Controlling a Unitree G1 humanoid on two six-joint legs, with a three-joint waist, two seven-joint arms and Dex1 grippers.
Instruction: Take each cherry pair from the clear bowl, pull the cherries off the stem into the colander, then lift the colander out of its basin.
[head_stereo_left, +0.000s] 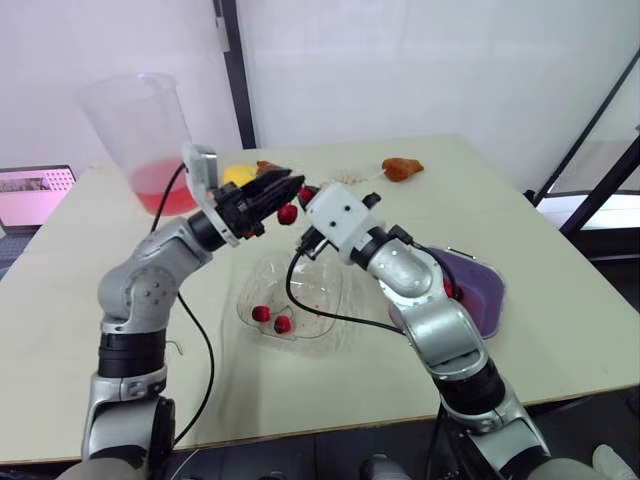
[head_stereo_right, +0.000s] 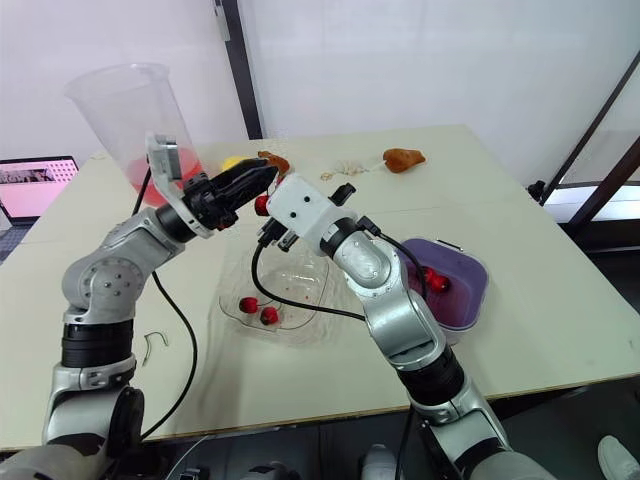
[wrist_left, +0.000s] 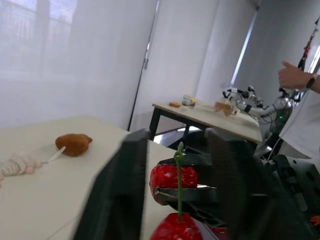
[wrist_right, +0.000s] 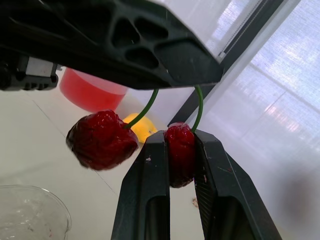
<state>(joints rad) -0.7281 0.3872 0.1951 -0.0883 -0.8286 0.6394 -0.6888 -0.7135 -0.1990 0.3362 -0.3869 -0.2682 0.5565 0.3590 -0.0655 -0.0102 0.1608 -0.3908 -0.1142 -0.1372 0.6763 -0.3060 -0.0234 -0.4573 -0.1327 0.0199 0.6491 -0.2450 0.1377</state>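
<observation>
Cherry pair (wrist_right: 102, 140): my right fingers (wrist_right: 150, 190) pinch one cherry (wrist_right: 180, 150), left fingers (wrist_left: 125, 190) spread around its stem (wrist_left: 179, 167), apparently for pulling.

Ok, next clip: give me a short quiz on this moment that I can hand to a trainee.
1. True or false: the right gripper has its jaws shut on a cherry.
2. How many cherries lie in the clear bowl? A) none B) two C) five
3. Fill in: the purple colander stands on the robot's ____ of the clear bowl.
Key: 1 true; 2 B; 3 right.
</observation>
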